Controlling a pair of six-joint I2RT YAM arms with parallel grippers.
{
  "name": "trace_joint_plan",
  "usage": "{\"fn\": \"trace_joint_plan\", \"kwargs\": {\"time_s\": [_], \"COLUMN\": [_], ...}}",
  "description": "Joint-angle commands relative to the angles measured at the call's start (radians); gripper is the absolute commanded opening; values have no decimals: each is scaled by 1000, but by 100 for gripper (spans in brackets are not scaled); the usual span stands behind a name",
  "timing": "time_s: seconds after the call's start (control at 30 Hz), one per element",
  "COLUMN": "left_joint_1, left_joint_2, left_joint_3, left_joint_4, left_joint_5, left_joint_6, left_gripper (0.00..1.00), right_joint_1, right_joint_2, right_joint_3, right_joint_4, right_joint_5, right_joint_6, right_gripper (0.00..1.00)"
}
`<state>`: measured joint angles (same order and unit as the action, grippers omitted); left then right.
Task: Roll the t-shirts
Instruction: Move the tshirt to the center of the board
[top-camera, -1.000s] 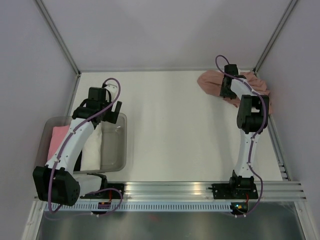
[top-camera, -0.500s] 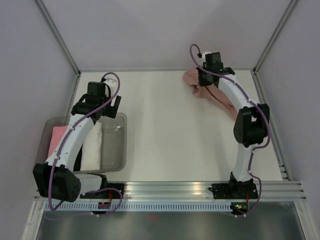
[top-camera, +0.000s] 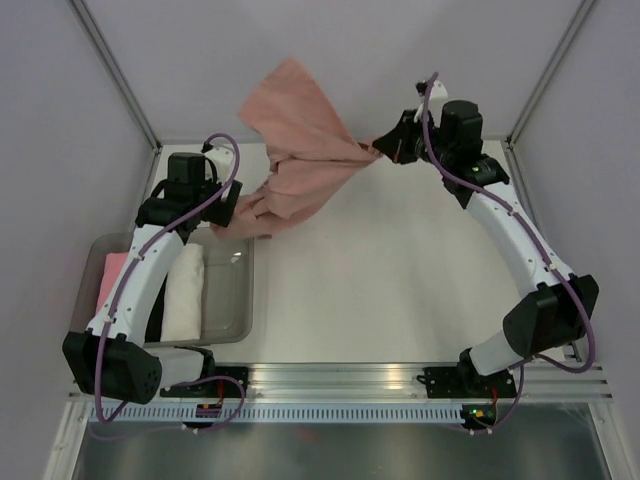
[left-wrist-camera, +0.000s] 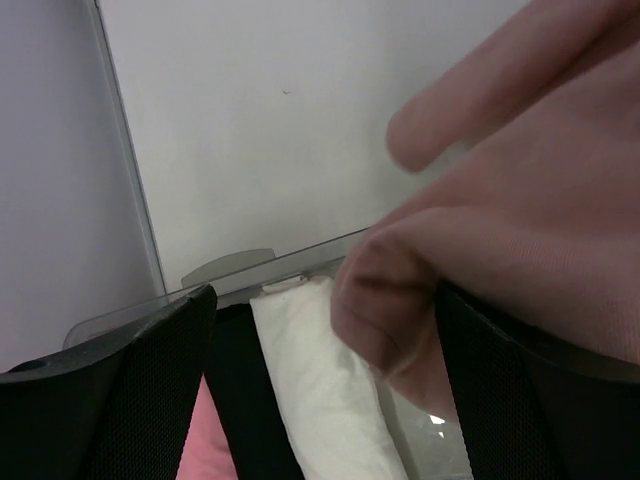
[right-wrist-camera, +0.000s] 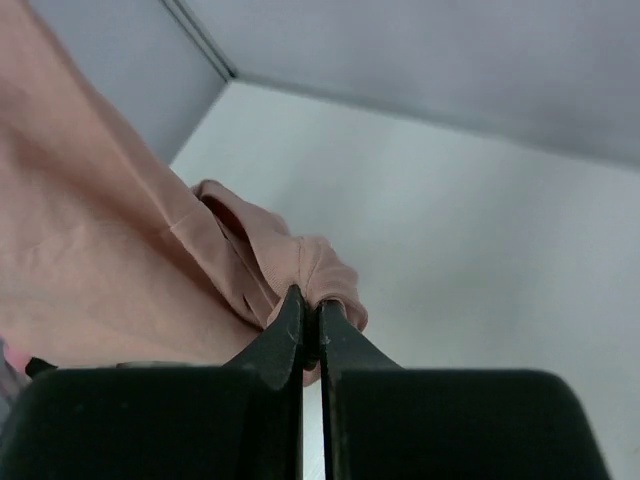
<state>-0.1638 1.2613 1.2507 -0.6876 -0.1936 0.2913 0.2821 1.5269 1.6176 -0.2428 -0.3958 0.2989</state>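
Note:
The dusty salmon-pink t-shirt hangs in the air over the back of the table, fanned out to the left. My right gripper is shut on a bunched edge of it, with cloth pinched between the closed fingertips and the t-shirt spreading away to the left. The shirt's lower end droops onto my left gripper. In the left wrist view, that gripper stands open, and a fold of the t-shirt dangles between its fingers, nearer the right one. The chest print is hidden.
A clear plastic bin sits at the left under my left arm, holding a white roll and a bright pink roll. Enclosure walls and posts ring the table. An aluminium rail runs along the near edge.
My right gripper shut on the t-shirt in the back right corner, lifted it and swung it leftward, so the cloth now hangs unfurled. The left arm shifted slightly toward the back.

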Motion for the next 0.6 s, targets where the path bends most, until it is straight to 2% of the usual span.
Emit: {"fn": "trace_joint_plan", "kwargs": {"time_s": [0.0, 0.1, 0.17, 0.2, 0.23, 0.3, 0.4, 0.47, 0.57], "left_joint_1": [-2, -2, -3, -3, -5, -23, -120, -202, -268], "left_joint_2": [4, 1, 4, 7, 16, 30, 61, 85, 151], "left_joint_3": [39, 39, 36, 35, 36, 39, 30, 7, 22], "left_joint_4": [-44, -69, -79, -85, -92, -108, -128, -128, -130], "left_joint_5": [106, 180, 236, 256, 278, 339, 350, 332, 327], "left_joint_6": [51, 51, 51, 49, 46, 40, 63, 100, 117], "left_gripper": [93, 90, 88, 85, 83, 79, 76, 77, 77], "right_joint_1": [-29, -110, -202, -225, -248, -282, -307, -304, -287], "right_joint_2": [20, -40, -74, -77, -68, -44, -22, -45, -51], "right_joint_3": [-186, -434, -519, -571, -584, -572, -527, -512, -469], "right_joint_4": [-27, -26, -26, -38, -83, -133, -202, -191, -165], "right_joint_5": [5, 38, 79, 115, 155, 254, 322, 325, 336], "right_joint_6": [82, 109, 105, 98, 89, 47, 11, 2, -15], "right_gripper": [1, 0, 1, 7, 33, 57, 62, 62, 59]}}
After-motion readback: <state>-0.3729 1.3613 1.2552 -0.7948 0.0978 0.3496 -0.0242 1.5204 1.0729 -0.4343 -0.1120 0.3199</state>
